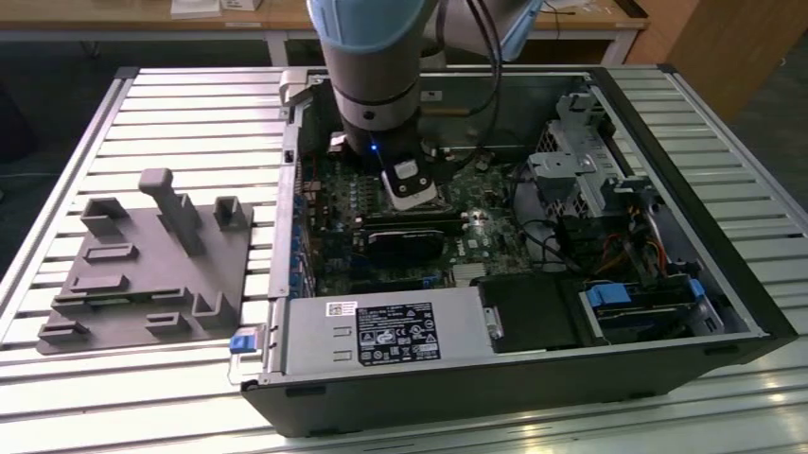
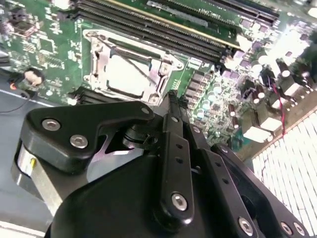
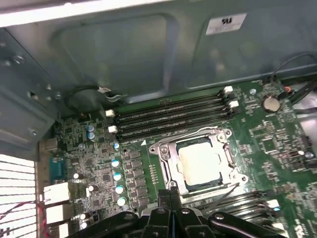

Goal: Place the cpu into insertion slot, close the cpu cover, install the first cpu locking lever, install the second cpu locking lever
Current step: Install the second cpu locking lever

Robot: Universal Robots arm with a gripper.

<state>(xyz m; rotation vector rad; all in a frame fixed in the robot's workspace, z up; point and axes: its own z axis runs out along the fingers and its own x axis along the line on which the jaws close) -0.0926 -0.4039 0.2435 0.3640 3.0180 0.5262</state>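
Observation:
The cpu (image 3: 200, 162) (image 2: 130, 75), a pale silver square, lies in the insertion slot (image 3: 229, 163) on the green board. The cpu cover (image 3: 166, 163) (image 2: 99, 59), a metal frame, lies flat around it. One thin wire lever (image 3: 190, 135) runs along one side of the socket. Another wire (image 3: 218, 198) slants up at the side nearer my fingers. My gripper (image 3: 171, 196) (image 2: 173, 96) (image 1: 411, 194) hangs just above the socket's edge, shut with nothing between the fingers. In the exterior view the gripper hides the socket.
The open computer case (image 1: 745, 312) stands on a slatted table. A black-labelled power supply (image 1: 378, 331) sits at its near side, a drive cage (image 1: 581, 161) at the exterior view's right. Memory slots (image 3: 168, 114) run beside the socket. A grey fixture plate (image 1: 139, 274) lies outside the case.

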